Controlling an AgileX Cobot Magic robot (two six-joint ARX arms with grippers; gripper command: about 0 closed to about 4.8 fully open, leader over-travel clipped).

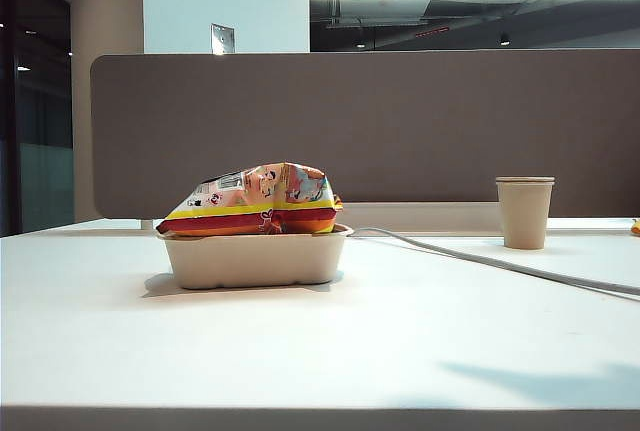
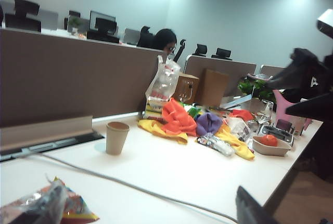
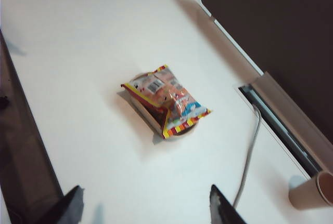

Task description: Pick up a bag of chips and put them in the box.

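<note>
A: White tabletop point(image 1: 320, 351), smooth and matt, is seen nearest the exterior camera, with a soft shadow thrown across its near right corner. What is set behind it?

B: The box point(image 1: 255, 256), a shallow beige moulded-fibre tray with rounded corners and a rolled rim, is placed left of centre. The bag of chips point(image 1: 255, 201) is held in it, puffy and glossy, striped red, orange and yellow, its bulk raised above the rim and overhanging it on the left. A barcode is shown on its upper face in the right wrist view.

A: And around the box?

B: A grey cable point(image 1: 490, 261) is run from beside the box's right rim toward the near right edge. A tall beige paper cup point(image 1: 524, 212) is stood upright far right, well apart from the box. A brown partition point(image 1: 400, 131) is set along the far edge. A clutter of bright cloths point(image 2: 179, 122) and packets is seen farther along the table in the left wrist view.

A: The grippers?

B: Neither is seen in the exterior view. The right gripper point(image 3: 145, 208) is held high above the table, fingertips spread wide, nothing between them, the bag well clear below. Of the left gripper point(image 2: 281, 156), only dark finger parts are caught at the frame edge; they are parted and empty.
</note>
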